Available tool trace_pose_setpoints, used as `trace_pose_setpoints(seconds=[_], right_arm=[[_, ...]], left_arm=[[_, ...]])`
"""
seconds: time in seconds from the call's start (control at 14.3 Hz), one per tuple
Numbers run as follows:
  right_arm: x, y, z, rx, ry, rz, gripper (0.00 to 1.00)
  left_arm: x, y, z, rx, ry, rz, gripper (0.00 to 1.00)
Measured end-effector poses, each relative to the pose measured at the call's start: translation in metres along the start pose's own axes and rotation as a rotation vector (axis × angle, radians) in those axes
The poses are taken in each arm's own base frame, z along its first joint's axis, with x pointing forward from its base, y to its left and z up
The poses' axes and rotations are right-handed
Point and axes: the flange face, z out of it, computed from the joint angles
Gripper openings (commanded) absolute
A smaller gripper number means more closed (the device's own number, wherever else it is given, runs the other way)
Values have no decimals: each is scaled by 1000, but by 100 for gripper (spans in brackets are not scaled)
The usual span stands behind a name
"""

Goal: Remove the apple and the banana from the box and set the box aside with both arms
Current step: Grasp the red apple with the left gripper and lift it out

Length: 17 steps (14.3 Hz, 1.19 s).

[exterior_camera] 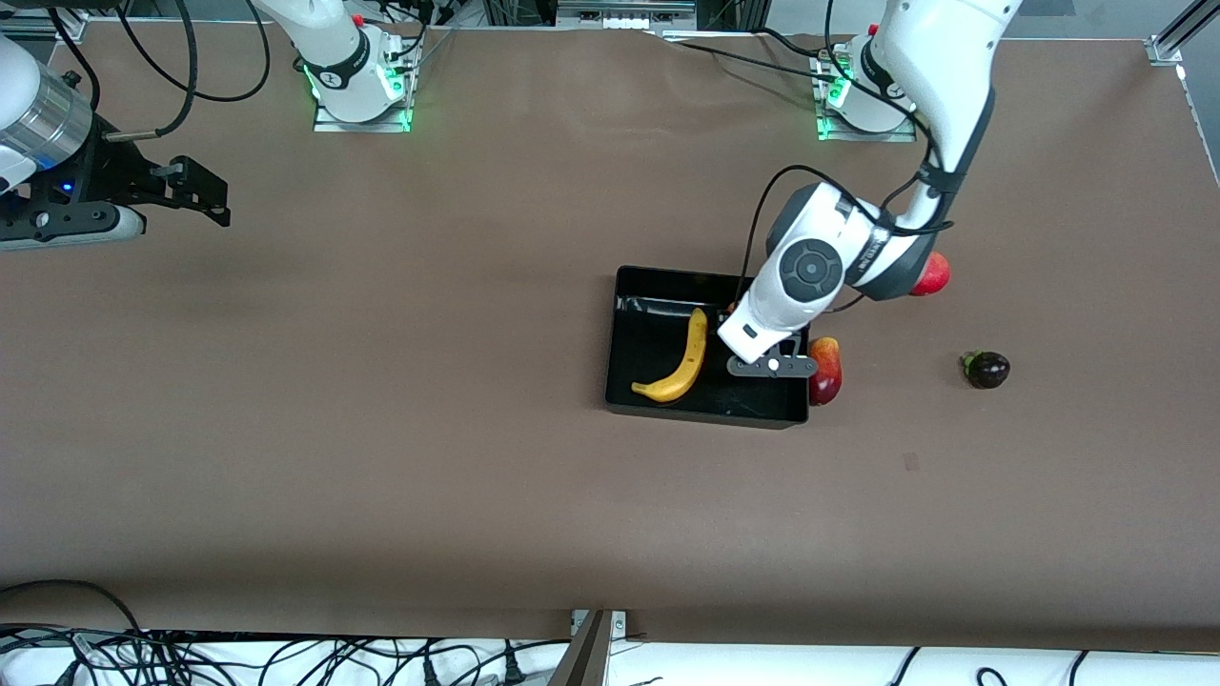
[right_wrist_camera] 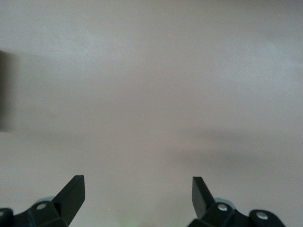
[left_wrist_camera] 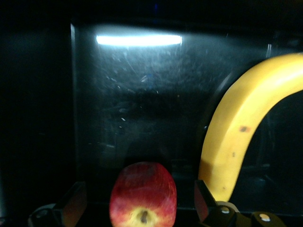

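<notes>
The black tray lies mid-table, with the yellow banana inside it. My left gripper hangs over the tray's end toward the left arm. In the left wrist view the left gripper is open. A red apple with a yellowish base sits between its fingers, with a gap on each side, above the tray floor and beside the banana. The front view hides that apple under the hand. My right gripper waits open over bare table at the right arm's end, and the right wrist view shows it empty.
A second red-yellow apple lies on the table against the tray's outer wall toward the left arm's end. Another red fruit shows partly under the left arm's elbow. A dark purple fruit lies farther toward that end.
</notes>
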Motion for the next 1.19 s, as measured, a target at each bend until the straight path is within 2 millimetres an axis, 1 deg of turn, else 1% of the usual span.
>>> trace_pose_setpoints(seconds=[0.07, 0.14, 0.21, 0.28, 0.35, 0.42, 0.63, 0.7, 0.77, 0.84, 0.91, 0.98, 1.05, 1.12, 1.19], right_arm=[[0, 0, 0, 0, 0, 0, 100], [0, 0, 0, 0, 0, 0, 100], [0, 0, 0, 0, 0, 0, 100], [0, 0, 0, 0, 0, 0, 100], [0, 0, 0, 0, 0, 0, 100], [0, 0, 0, 0, 0, 1, 100], [0, 0, 0, 0, 0, 1, 100], [0, 1, 0, 0, 0, 1, 100], [0, 1, 0, 0, 0, 1, 100], [0, 1, 0, 0, 0, 1, 100], [0, 1, 0, 0, 0, 1, 100], [0, 1, 0, 0, 0, 1, 100], [0, 1, 0, 0, 0, 1, 100], [0, 1, 0, 0, 0, 2, 100], [0, 1, 0, 0, 0, 2, 100]], left_arm=[[-4, -1, 8, 2, -4, 2, 100], [-7, 0, 12, 5, -8, 4, 84], [-9, 1, 15, 7, -12, 7, 52], [-10, 3, 16, 9, -14, 8, 25], [-11, 4, 18, 10, -17, 6, 8], [-12, 6, 19, 12, -19, 3, 0], [-11, 7, 16, 9, -12, 2, 1], [-8, 8, 8, 4, -1, 0, 1], [-3, 8, -7, 1, 9, -3, 2], [2, 6, -29, 6, 9, -9, 6], [7, 2, -55, 15, -1, -20, 6], [12, -7, -82, 28, -21, -34, 6], [17, -21, -104, 39, -40, -36, 6], [22, -41, -119, 46, -63, -24, 9], [28, -68, -127, 50, -92, -4, 9]])
